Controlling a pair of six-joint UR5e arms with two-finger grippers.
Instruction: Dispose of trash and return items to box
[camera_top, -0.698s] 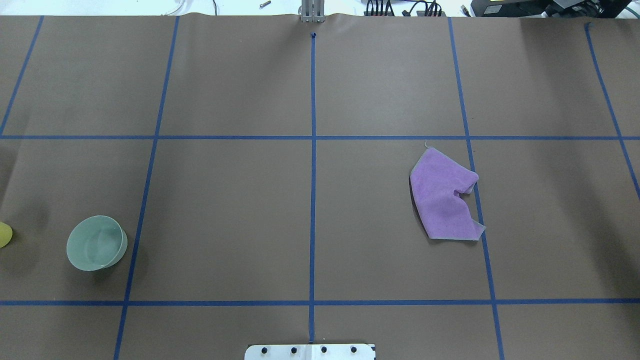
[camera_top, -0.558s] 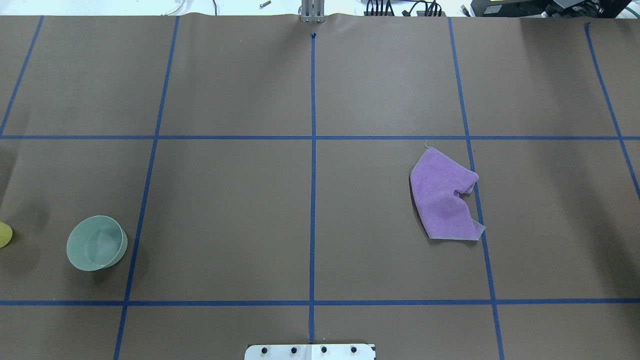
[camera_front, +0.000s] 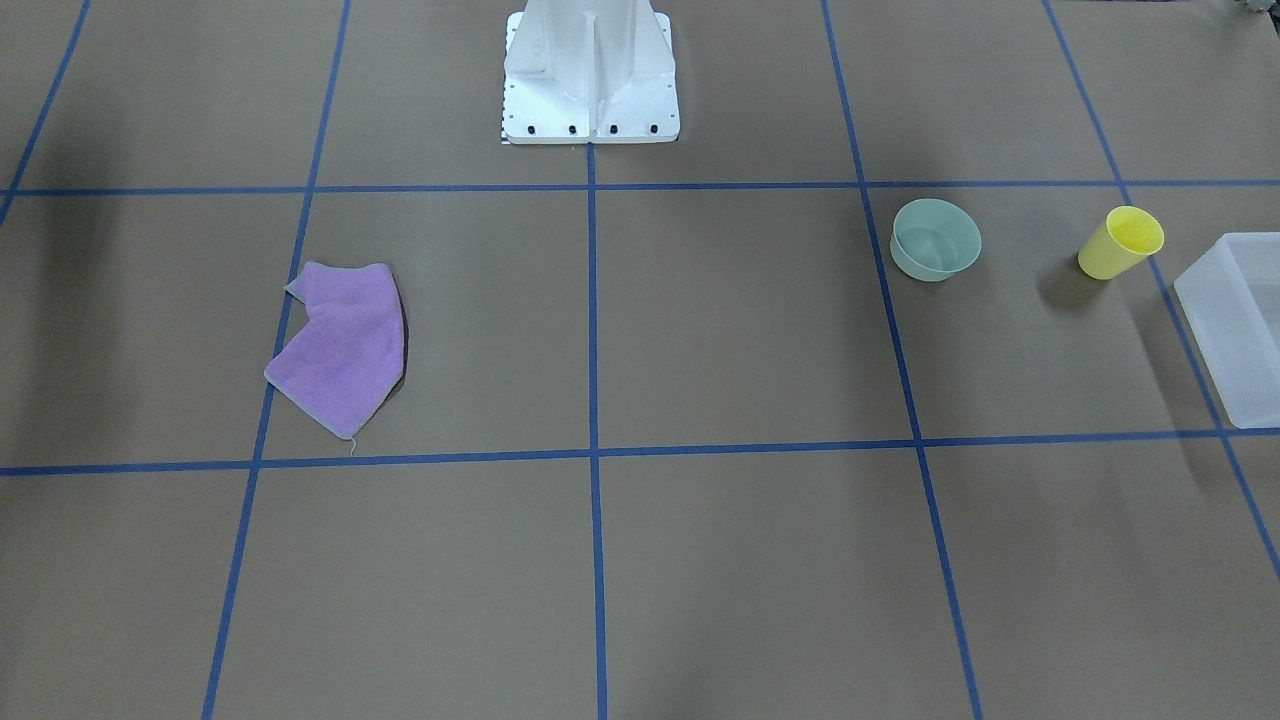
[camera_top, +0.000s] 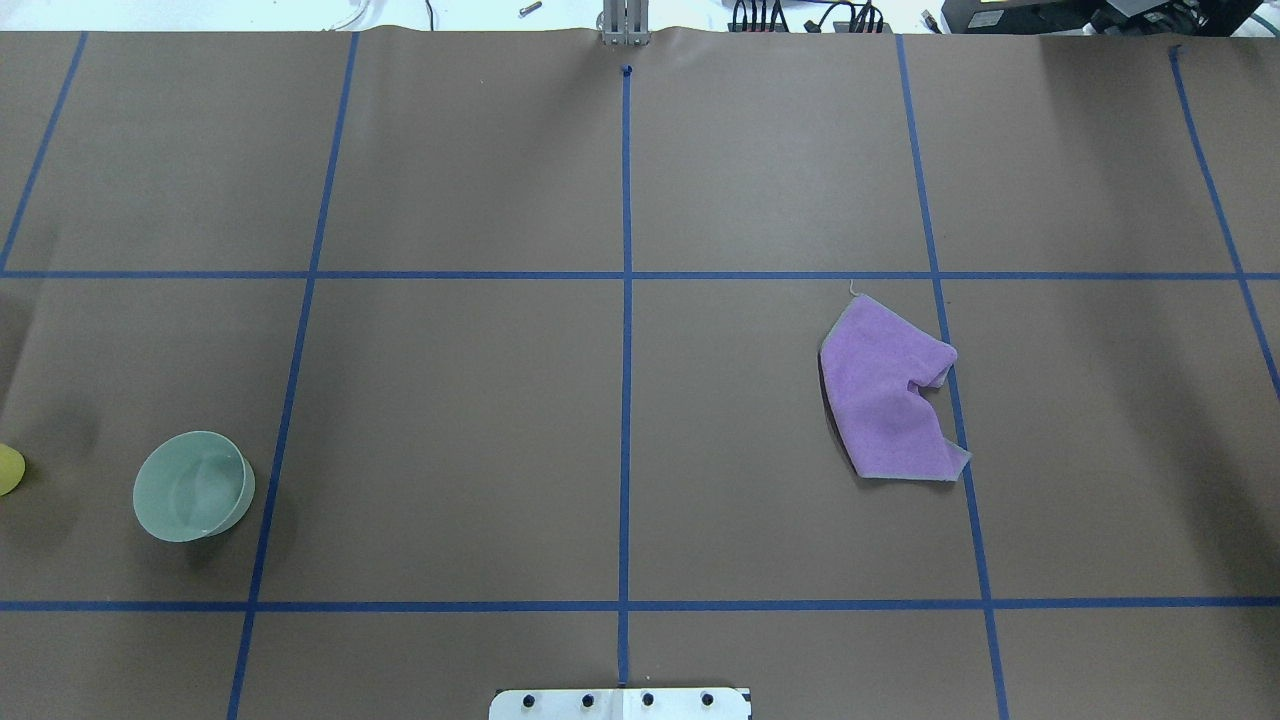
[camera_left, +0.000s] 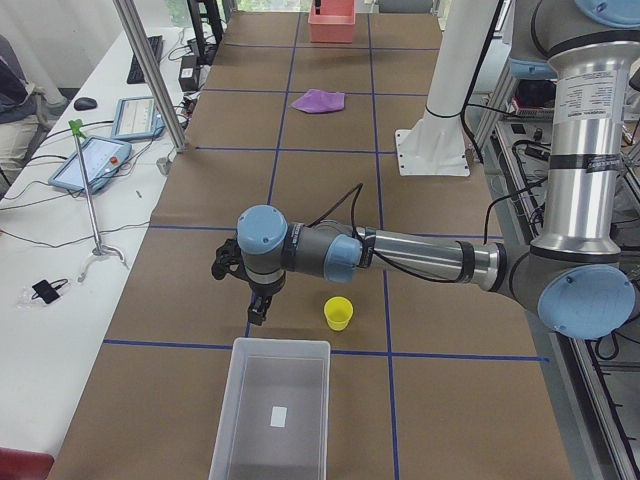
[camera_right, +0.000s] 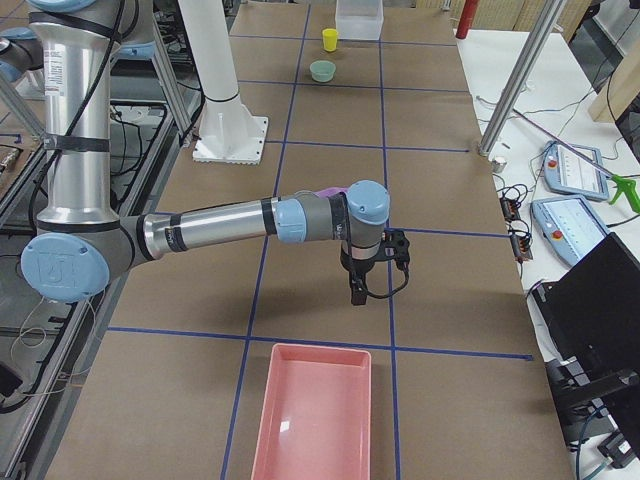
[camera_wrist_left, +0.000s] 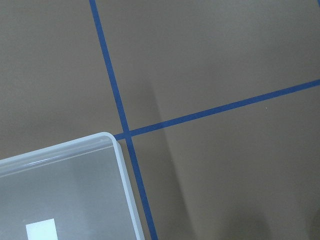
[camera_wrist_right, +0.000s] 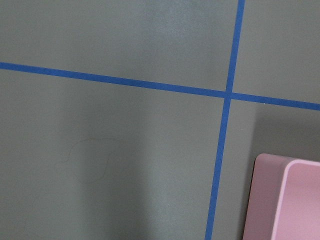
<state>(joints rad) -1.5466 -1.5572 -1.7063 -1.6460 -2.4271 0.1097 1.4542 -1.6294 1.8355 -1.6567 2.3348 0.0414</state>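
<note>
The mint-green bowl (camera_front: 935, 240) stands upright on the table, and shows at the left of the overhead view (camera_top: 193, 486). The yellow cup (camera_front: 1120, 243) stands beside it, near the translucent box (camera_front: 1200, 300). In the exterior left view my left gripper (camera_left: 257, 308) hangs just past the box's far rim (camera_left: 280, 343), left of the cup (camera_left: 339, 313). My right gripper (camera_right: 358, 290) shows only in the exterior right view, above the table near the pink bin (camera_right: 318, 349). Both grippers are open.
A purple cloth (camera_top: 890, 390) lies crumpled on the right half of the table. The white robot base (camera_front: 590, 80) stands at the table's middle edge. The left wrist view shows the box corner (camera_wrist_left: 120, 170); the right wrist view shows the pink bin's corner (camera_wrist_right: 270, 200).
</note>
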